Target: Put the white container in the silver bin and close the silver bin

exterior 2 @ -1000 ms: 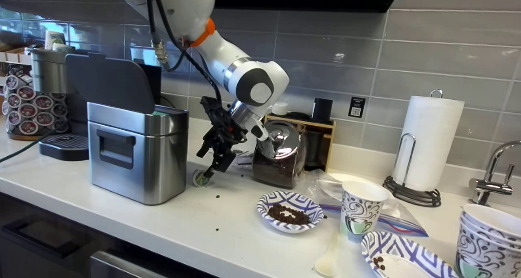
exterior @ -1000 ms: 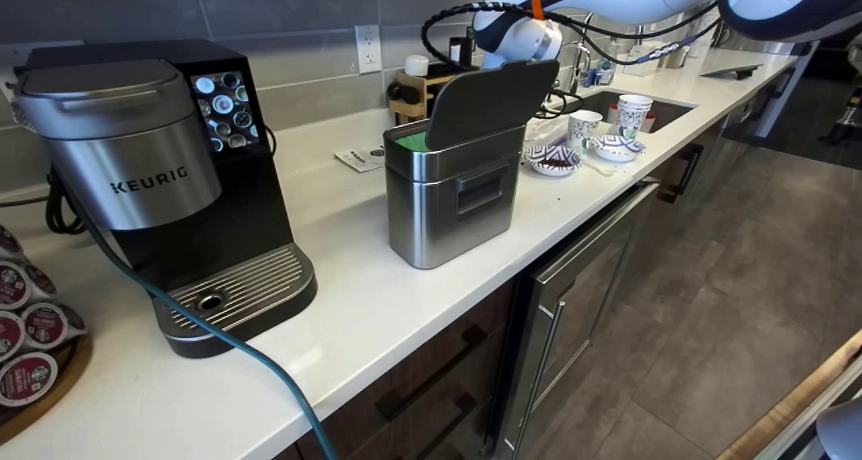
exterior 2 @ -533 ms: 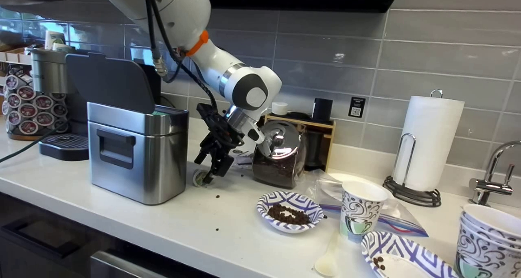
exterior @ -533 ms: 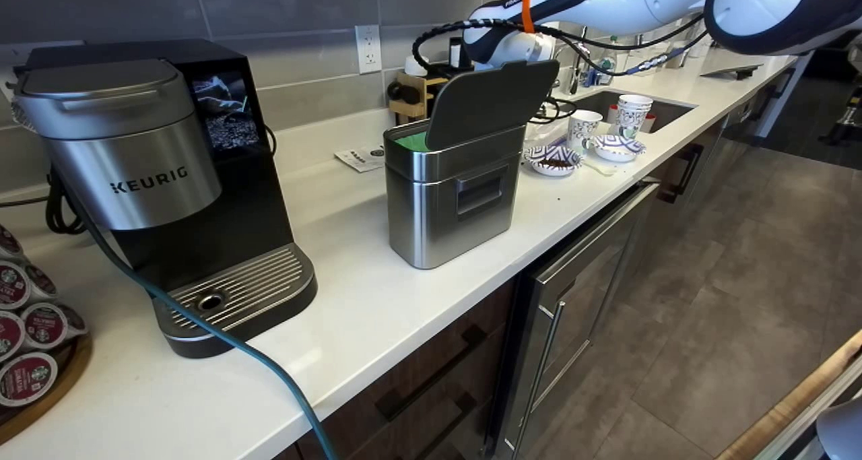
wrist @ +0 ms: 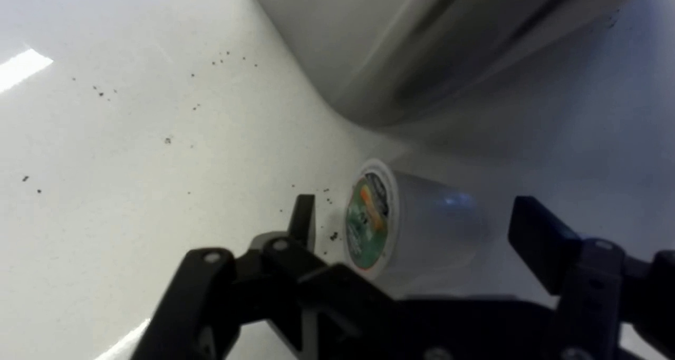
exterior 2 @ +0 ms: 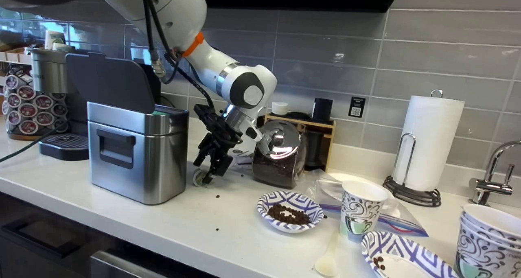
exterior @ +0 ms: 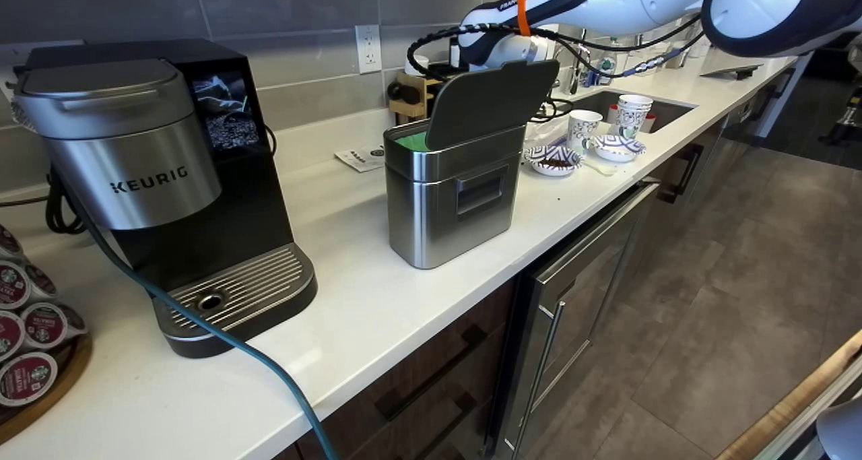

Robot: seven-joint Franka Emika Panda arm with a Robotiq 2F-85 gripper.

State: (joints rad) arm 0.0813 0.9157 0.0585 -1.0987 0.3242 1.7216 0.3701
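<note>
Black two-fingered pincer [wrist: 414,216] is spread apart, nothing clamped. At left in an exterior view, the boxy brushed-steel bin [exterior 2: 140,160] is seen lid-up; left of centre, the small white cylindrical container [exterior 2: 198,177] is seen lying sideways. By off-centre closing, it could be swivelled loose.

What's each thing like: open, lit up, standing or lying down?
Boxy brushed-steel bin: open, dark grey lid raised.
Small white cylindrical container: lying on its side.
Black two-fingered gripper: open.
Black-and-silver coffee machine: screen lit.
Lone white patterned paper cup: upright.
White paper-towel roll: upright.
</note>
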